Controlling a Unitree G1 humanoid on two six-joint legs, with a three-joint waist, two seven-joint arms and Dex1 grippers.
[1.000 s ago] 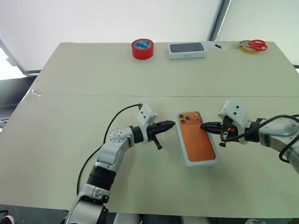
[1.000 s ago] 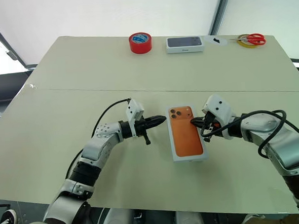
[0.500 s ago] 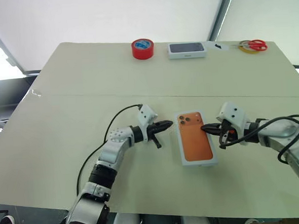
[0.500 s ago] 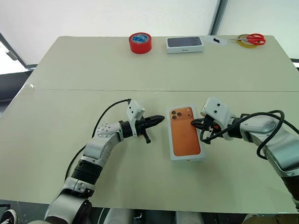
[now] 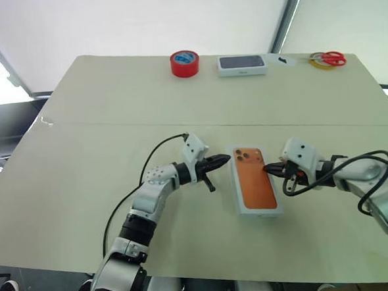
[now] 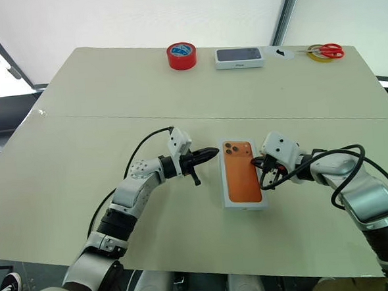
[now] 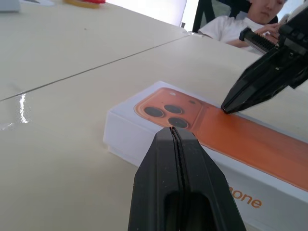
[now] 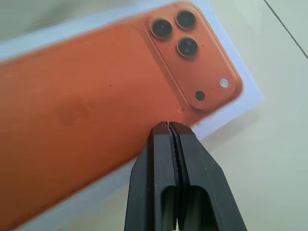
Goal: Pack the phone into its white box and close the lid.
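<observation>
A white box lies shut in the middle of the table, its lid (image 5: 254, 188) printed with an orange phone picture. The phone itself and the white box's lower tray are hidden under the lid. My left gripper (image 5: 224, 159) is shut and points level at the lid's left edge near the camera picture, just short of it. My right gripper (image 5: 268, 169) is shut too, its tip resting on the lid near its right edge. In the right wrist view the shut fingertips (image 8: 169, 126) sit on the orange picture beside the printed camera block. The left wrist view shows the lid's side wall (image 7: 144, 144).
At the table's far edge stand a red tape roll (image 5: 185, 63), a white box with a dark phone picture (image 5: 242, 65), and red scissors (image 5: 330, 58) on a yellow tape ring. A seam crosses the table behind the box. A seated person (image 7: 245, 19) is beyond the table.
The box has swung from a tilt to lie nearly straight. My left gripper has moved right, closer to its left edge. The right gripper's tip stays near the right edge.
</observation>
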